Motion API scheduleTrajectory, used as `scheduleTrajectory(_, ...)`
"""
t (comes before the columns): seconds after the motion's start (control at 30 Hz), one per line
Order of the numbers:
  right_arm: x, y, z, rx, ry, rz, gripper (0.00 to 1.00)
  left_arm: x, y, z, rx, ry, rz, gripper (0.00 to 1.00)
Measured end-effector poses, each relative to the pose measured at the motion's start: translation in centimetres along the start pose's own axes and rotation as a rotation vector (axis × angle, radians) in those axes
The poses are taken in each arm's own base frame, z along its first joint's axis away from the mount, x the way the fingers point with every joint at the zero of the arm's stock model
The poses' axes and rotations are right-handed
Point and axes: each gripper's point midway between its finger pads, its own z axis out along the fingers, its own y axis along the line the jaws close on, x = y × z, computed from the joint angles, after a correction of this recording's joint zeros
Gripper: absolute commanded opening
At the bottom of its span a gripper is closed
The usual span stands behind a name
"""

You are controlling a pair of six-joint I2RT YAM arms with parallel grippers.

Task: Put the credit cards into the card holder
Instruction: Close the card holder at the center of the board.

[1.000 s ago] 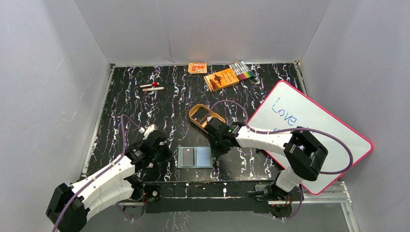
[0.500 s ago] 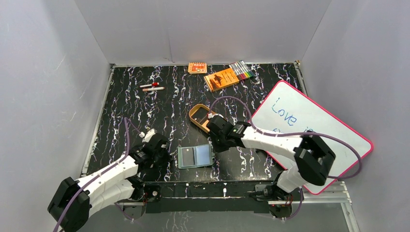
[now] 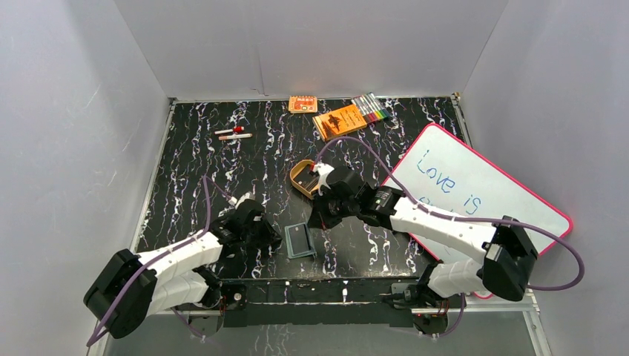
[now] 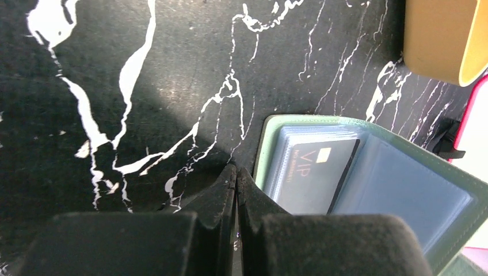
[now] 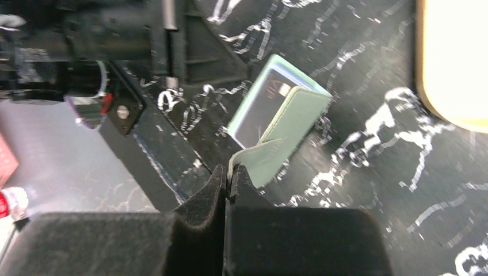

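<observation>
**Card holder half-folded, one card showing**

We've got the right end effector (image 5: 228,172) pinched shut on the free flap of the sage-green folding card holder (image 5: 293,121). The flap is lifted off the black, white-veined marble-look surface (image 3: 193,170); folding it shut is our guess.

The left end effector (image 4: 236,172) is closed on nothing, tips down just beside the holder's other edge, prob. a backstop vs sliding.

A dark grey VIP credit card (image 4: 319,172) lies in the pale blue pocket of the flat half, slightly skewed; fully seated or not, can't tell.

The holder sits near the front edge, btw both arms. Tan oval tray (image 4: 437,40) is behind it, pink-framed whiteboard (image 3: 460,185) at right, plain grey walls (image 3: 297,44) around.
</observation>
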Motion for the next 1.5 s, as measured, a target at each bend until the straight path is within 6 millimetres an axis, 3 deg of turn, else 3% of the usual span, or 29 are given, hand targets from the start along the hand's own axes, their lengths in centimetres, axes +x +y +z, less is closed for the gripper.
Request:
scheduleTrajectory(0.23,-0.6,2.5,1.9,-0.161,-0.019,0.005,0.00,0.2,-0.5,0.2,0.022,0.013,0.014,0.00)
scheduleTrajectory(0.73,2.4,2.5,7.9,-0.242,0.098,0.056,0.00,0.2,-0.5,0.2,0.033,0.011,0.025,0.00)
scheduleTrajectory(0.9,3.9,2.8,8.9,-0.270,0.152,0.067,0.36,0.2,-0.1,0.0,0.018,0.006,0.025,0.00)
scheduleTrajectory(1.03,4.3,3.5,8.9,-0.301,0.174,0.066,0.50,-0.1,0.8,-0.6,-0.015,-0.015,0.022,0.00)
scheduleTrajectory(1.23,4.7,3.8,8.8,-0.319,0.189,0.057,0.59,-0.9,2.5,-2.1,-0.083,-0.073,0.016,0.00)
scheduleTrajectory(1.5,5.1,4.4,8.6,-0.338,0.197,0.030,0.65,-3.2,1.0,-4.1,-0.086,-0.155,0.013,0.00)
